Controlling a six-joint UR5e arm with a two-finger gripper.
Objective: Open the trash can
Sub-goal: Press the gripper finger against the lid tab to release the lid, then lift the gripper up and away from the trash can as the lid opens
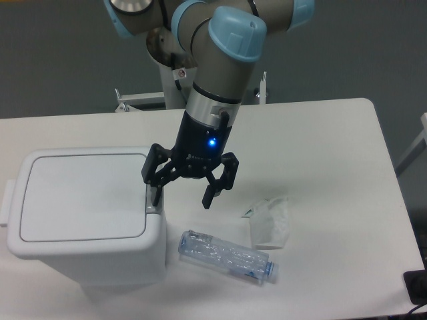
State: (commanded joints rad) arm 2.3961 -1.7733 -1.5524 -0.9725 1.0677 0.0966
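Observation:
The white trash can (80,207) stands at the table's front left, its flat lid down. A small grey push-button (154,209) sits on its right rim. My gripper (181,198) hangs open just right of the can's right edge. Its left fingertip (154,196) is directly over the button, at or just above it; I cannot tell if it touches. Its right fingertip (209,199) hangs free over the table. The gripper holds nothing.
A crushed clear plastic bottle (227,257) with a blue cap end lies on the table in front of the gripper. A crumpled clear plastic wrapper (271,220) lies to its right. The white table (320,147) ends at the right near x 600.

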